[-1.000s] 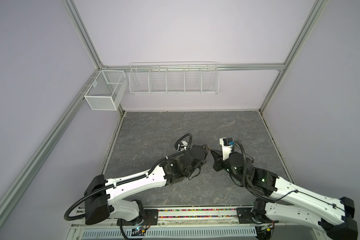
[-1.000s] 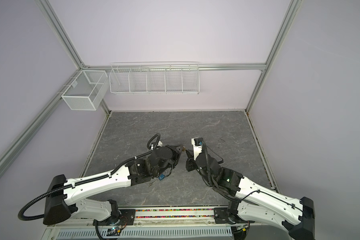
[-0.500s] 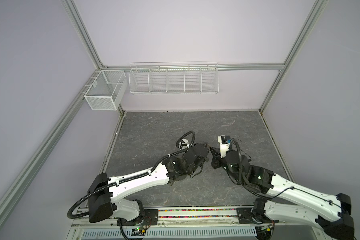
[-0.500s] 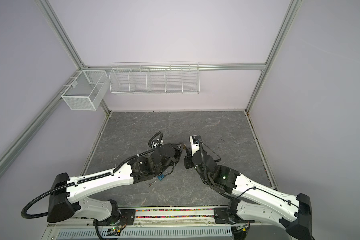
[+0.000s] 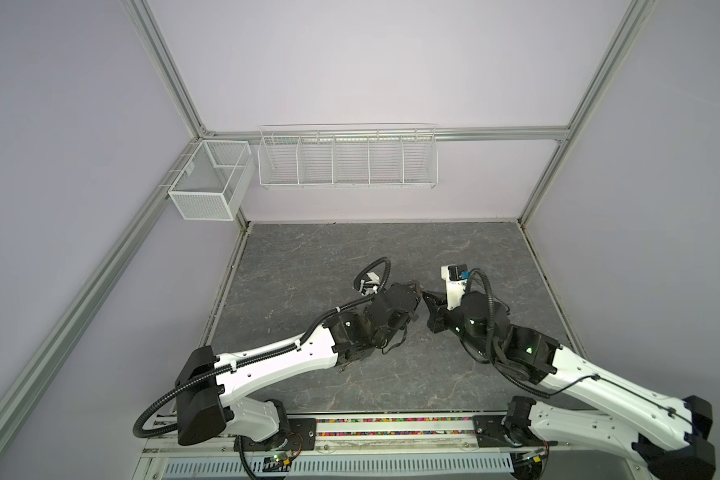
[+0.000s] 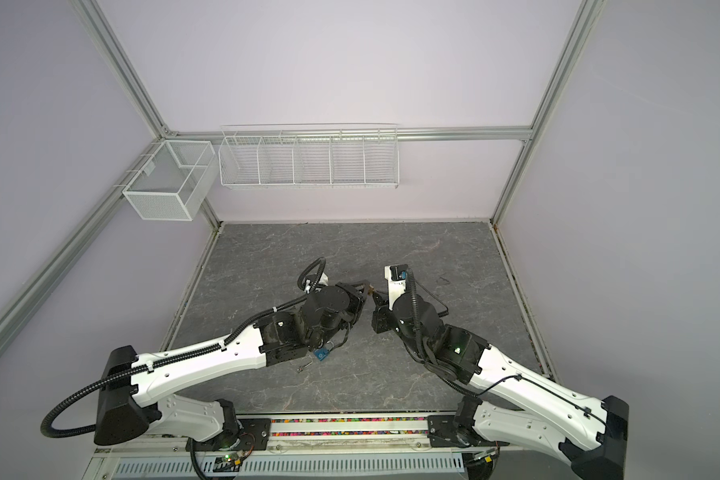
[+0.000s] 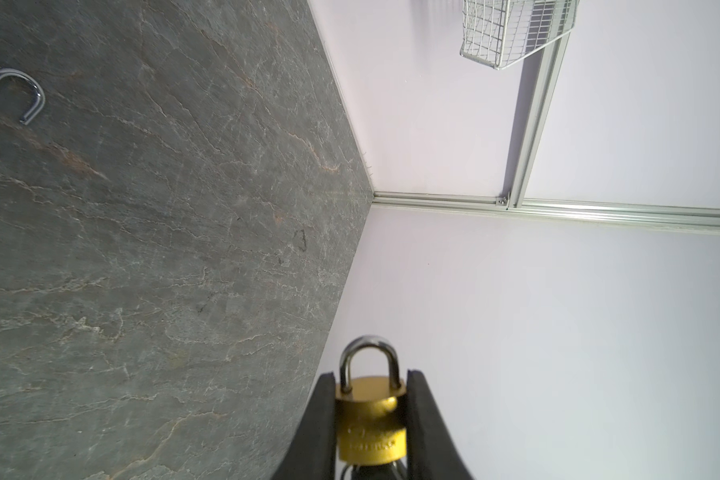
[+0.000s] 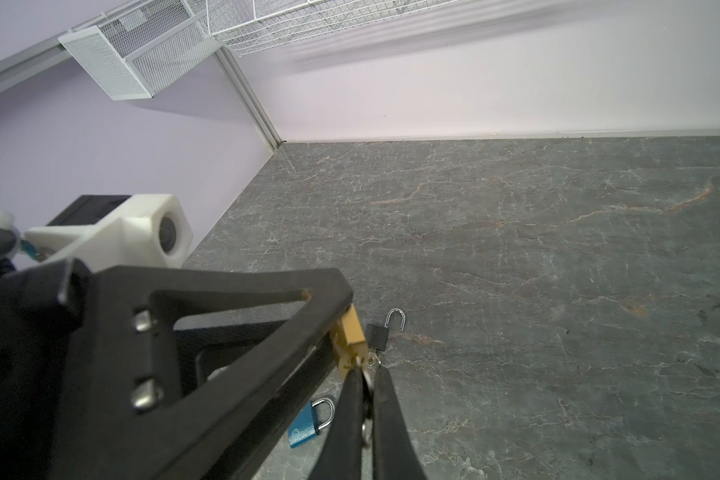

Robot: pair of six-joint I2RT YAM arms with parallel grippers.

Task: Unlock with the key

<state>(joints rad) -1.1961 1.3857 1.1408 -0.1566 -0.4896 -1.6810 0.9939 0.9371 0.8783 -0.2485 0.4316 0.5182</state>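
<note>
Key [image 8: 368, 386] — right pincer [image 8: 368, 375] pinches it, low.

No text reads clearly (embossed lettering on the brass padlock [image 7: 370, 430] is blurred).

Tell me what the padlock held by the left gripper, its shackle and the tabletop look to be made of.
The padlock body looks like brass: satin yellow-gold, soft highlights, stamped lettering. Its shackle looks like polished steel or chrome plating, given the mirror-like silver glints. The tabletop is matte dark grey with pale and rusty veins: slate or a stone-print laminate, I cannot tell which.
</note>
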